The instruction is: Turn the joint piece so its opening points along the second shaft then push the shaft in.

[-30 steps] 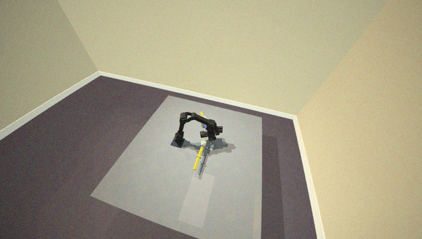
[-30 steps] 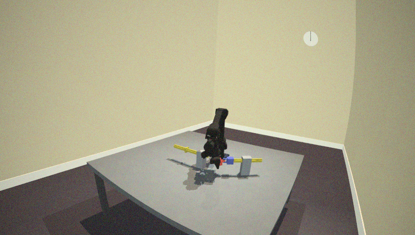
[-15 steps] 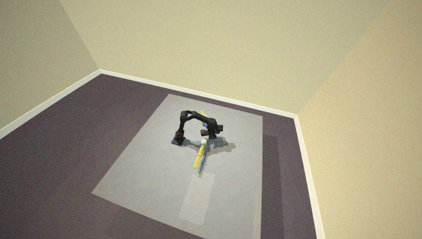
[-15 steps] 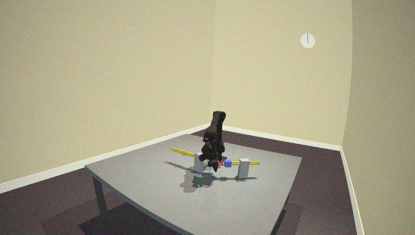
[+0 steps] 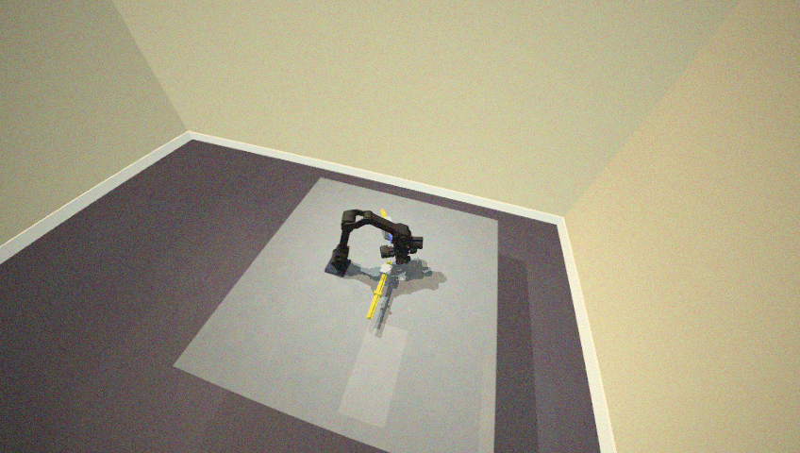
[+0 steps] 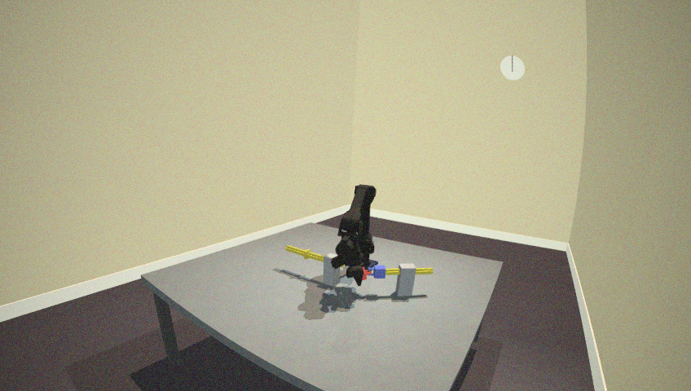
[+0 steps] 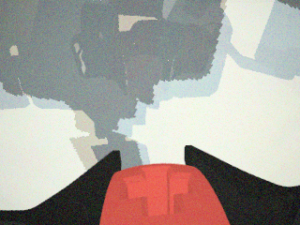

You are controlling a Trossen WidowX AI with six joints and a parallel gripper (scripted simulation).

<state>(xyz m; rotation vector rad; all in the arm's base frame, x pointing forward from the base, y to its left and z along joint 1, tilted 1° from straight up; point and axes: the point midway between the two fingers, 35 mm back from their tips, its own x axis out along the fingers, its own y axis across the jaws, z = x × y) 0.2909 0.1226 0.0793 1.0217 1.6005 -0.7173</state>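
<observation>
The red joint piece (image 6: 364, 274) (image 7: 157, 199) sits between the fingers of my gripper (image 7: 153, 154) (image 6: 359, 277), which is shut on it. Its opening is hidden, so its exact direction cannot be told. A blue hinge part (image 6: 379, 271) joins it to the first yellow shaft (image 6: 424, 270) (image 5: 382, 212), which passes through a grey block (image 6: 406, 283). The second yellow shaft (image 5: 371, 306) (image 6: 294, 249), with a raised collar, runs at an angle through the other grey block (image 5: 385, 268) (image 6: 330, 274). The arm hides most of the space between this shaft's end and the joint piece.
Both blocks stand on the grey table (image 5: 269, 314) (image 6: 388, 339). The arm's base (image 5: 337, 266) stands to one side of the shafts. The black arm (image 5: 373, 217) (image 6: 363, 200) arches over to the joint, and its shadow falls on the table.
</observation>
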